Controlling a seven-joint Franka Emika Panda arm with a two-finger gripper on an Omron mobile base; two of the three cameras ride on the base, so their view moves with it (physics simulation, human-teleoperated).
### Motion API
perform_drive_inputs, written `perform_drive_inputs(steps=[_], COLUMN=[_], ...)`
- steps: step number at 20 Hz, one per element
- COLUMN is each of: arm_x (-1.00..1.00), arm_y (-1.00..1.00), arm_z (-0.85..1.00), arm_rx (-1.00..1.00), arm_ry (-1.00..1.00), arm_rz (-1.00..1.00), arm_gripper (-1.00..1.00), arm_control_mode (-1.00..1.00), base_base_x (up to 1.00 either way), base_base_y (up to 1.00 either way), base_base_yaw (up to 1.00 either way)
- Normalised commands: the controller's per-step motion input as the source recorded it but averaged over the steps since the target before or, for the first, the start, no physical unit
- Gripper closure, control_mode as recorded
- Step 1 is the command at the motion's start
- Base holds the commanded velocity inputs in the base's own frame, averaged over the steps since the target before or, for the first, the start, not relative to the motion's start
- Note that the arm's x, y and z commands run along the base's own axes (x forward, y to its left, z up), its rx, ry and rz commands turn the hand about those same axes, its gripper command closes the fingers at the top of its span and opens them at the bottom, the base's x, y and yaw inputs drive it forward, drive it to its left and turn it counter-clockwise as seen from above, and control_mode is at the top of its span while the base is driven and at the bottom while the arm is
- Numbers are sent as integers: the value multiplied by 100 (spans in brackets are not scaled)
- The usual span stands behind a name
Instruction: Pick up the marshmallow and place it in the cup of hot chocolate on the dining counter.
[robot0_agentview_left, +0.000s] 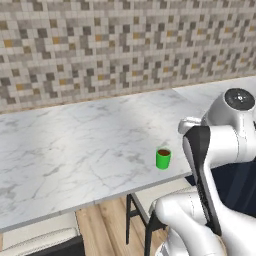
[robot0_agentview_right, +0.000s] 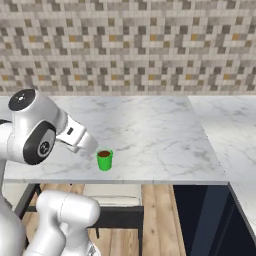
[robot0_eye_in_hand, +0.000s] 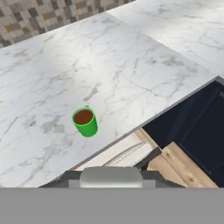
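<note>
While sitting upright near the front edge of the long white grey-veined marble dining counter, the small bright green cylindrical cup is showing dark brown liquid inside. Marshmallow is discernible between the gripper's fingers. Jaws are reading closed. White arm is bending just left of the cup. Pale-seated stool is standing under the counter edge.

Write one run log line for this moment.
cup: upright on counter, near front edge, brown drink inside | gripper: shut | stool: under counter
</note>
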Motion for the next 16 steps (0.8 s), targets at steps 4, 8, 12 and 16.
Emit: perform_drive_inputs(steps=[4,8,12,16], arm_x=[88,73,71,54], arm_y=[0,0,0,6], arm_z=[-48,-33,-41,-40], arm_rx=[0,0,-2,-2], arm_ry=[6,4,8,9], arm_rz=[0,0,0,0], arm_gripper=[100,100,100,100], arm_control_mode=[-100,-100,-100,-100], base_base_x=[0,0,0,0], base_base_y=[0,0,0,0], base_base_yaw=[0,0,0,0])
